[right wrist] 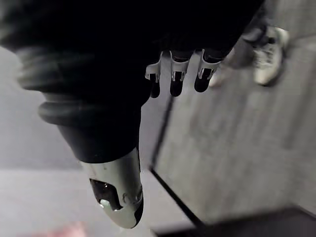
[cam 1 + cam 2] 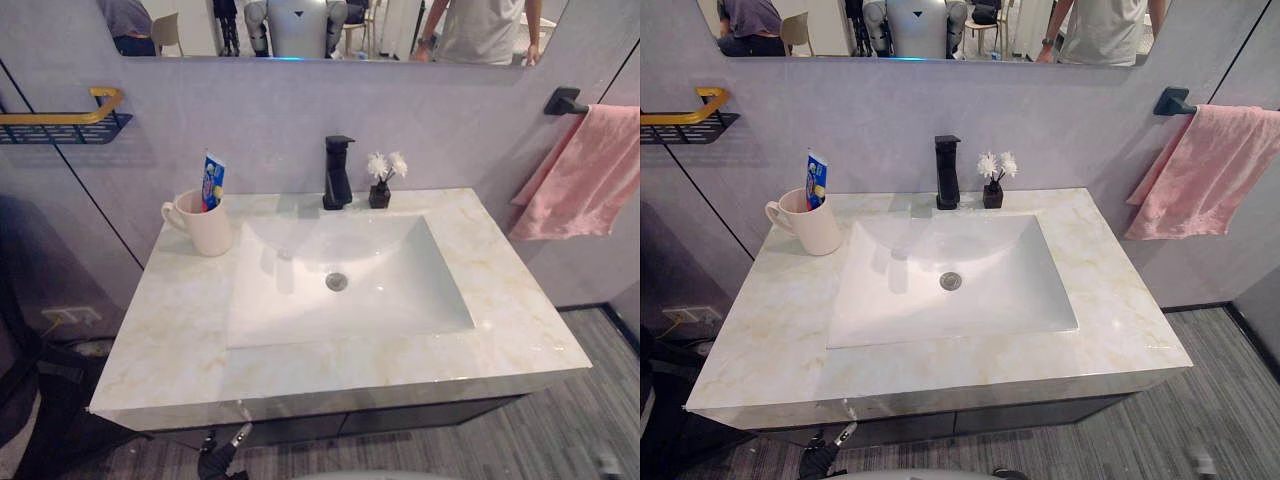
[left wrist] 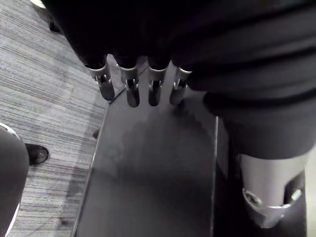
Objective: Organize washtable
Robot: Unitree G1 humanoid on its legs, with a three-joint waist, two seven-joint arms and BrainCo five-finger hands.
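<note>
Mug [image 2: 205, 228] with toothpaste [image 2: 213, 180] stands left of the basin [image 2: 300, 300]; vase [image 2: 379, 195] beside the tap [image 2: 337, 175]. Left hand [image 3: 131, 91] hangs by the cabinet [image 3: 148, 173], fingers straight, empty; right hand [image 1: 176, 79] apparently slack too. Probably at start or finished; any next move needs an arm raised.

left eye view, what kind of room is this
Most likely a bathroom: a marble-look washtable with a white sink and black faucet, a mug holding toothpaste, and a pink towel hanging on the wall.
</note>
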